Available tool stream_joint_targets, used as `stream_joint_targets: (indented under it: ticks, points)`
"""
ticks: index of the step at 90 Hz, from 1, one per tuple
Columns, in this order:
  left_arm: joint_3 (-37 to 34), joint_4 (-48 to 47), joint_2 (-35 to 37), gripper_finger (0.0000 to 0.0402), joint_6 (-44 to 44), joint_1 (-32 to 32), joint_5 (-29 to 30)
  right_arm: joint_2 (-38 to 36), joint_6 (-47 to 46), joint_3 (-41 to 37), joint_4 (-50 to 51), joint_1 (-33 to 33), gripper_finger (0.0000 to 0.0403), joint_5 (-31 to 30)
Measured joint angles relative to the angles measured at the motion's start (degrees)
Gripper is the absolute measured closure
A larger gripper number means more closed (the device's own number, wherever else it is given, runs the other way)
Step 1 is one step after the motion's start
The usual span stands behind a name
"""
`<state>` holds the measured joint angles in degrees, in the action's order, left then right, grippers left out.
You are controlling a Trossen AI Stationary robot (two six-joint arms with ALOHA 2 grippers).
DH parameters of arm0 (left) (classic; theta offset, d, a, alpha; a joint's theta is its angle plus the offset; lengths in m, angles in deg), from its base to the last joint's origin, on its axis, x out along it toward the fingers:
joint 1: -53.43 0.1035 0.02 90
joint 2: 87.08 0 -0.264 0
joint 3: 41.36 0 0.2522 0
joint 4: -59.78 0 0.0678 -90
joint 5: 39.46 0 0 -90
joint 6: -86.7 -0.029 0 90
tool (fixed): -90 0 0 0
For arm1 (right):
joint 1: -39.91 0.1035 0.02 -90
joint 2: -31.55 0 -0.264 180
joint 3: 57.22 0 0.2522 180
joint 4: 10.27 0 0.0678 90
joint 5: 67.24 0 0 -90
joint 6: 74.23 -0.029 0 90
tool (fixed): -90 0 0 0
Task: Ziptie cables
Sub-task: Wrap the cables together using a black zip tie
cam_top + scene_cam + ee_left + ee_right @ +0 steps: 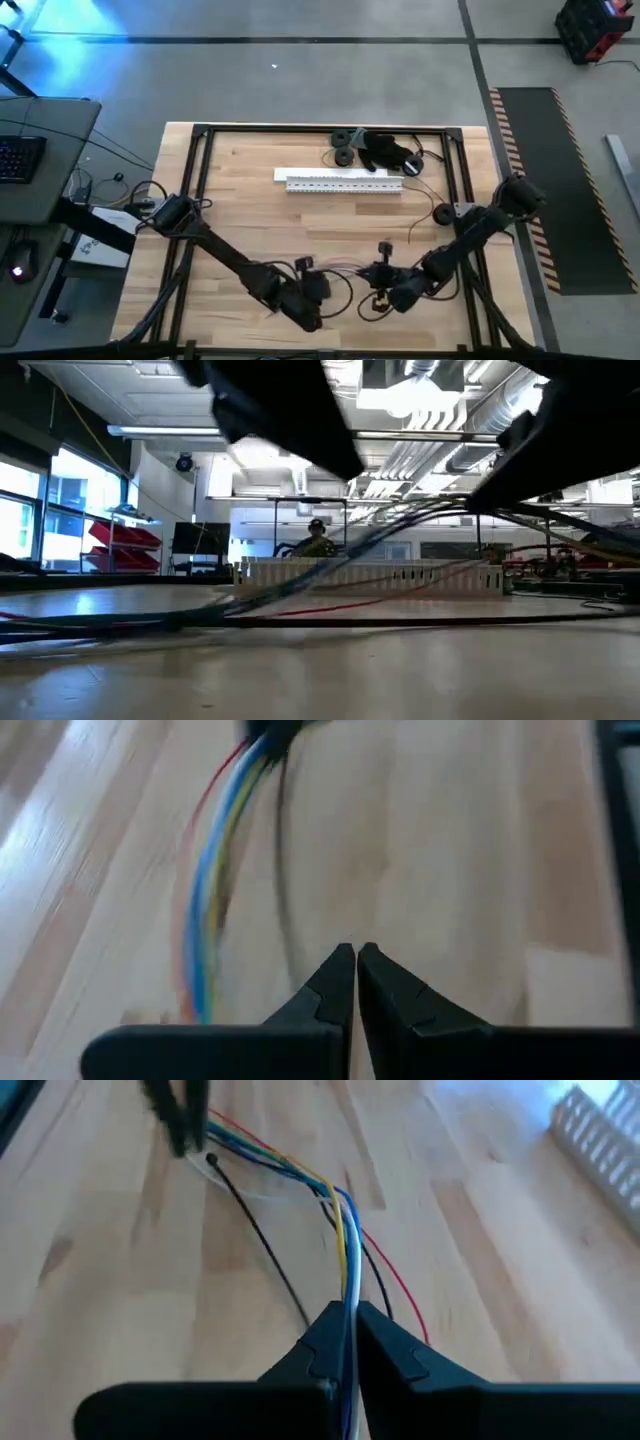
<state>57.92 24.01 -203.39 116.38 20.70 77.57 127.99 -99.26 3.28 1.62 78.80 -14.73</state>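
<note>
Table: pale wood planks with visible grain, smooth, faintly sheened in the low view. Frame around the table: dark metal bars, matt. Cables: thin plastic-sheathed wires, blue, yellow, white, red and black, smooth and slightly glossy. Right gripper, at lower centre of its wrist view: black plastic fingers, matt, clamped on the cables. Left gripper: same matt black plastic. White strip, upper centre of the high view: slotted white plastic, matt. Floor: grey, smooth.
</note>
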Motion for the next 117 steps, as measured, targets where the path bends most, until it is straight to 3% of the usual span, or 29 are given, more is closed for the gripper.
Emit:
stream_joint_targets:
  ticks: [14,31,58,68,77,93,117]
  points:
    - [0.01,-2.46,0.11,0.0402,-2.29,0.28,0.48,0.36,5.71,0.00,-0.13,-0.38,0.0402,4.09]
    - [0.00,-9.03,0.24,0.0402,1.27,0.47,-0.92,2.69,1.72,0.00,1.17,-0.38,0.0377,6.05]
    - [-0.03,-17.45,1.91,0.0402,1.72,0.42,-3.41,0.57,-1.00,0.02,1.85,-0.48,0.0253,5.58]
    - [-0.03,-21.17,2.83,0.0400,2.70,-0.16,-6.94,-1.18,-3.85,0.02,6.13,0.11,0.0210,5.93]
    - [-0.03,-24.15,2.91,0.0393,3.31,-1.01,-10.30,-1.81,-11.49,0.07,13.76,0.77,0.0195,7.92]
    - [-2.46,-24.74,2.91,0.0383,5.67,-1.53,-11.42,-1.43,-25.05,0.04,22.65,2.90,0.0228,15.66]
    - [-3.99,-24.04,2.91,0.0382,6.66,-1.03,-7.98,2.61,-25.95,0.10,23.74,3.33,0.0381,13.14]
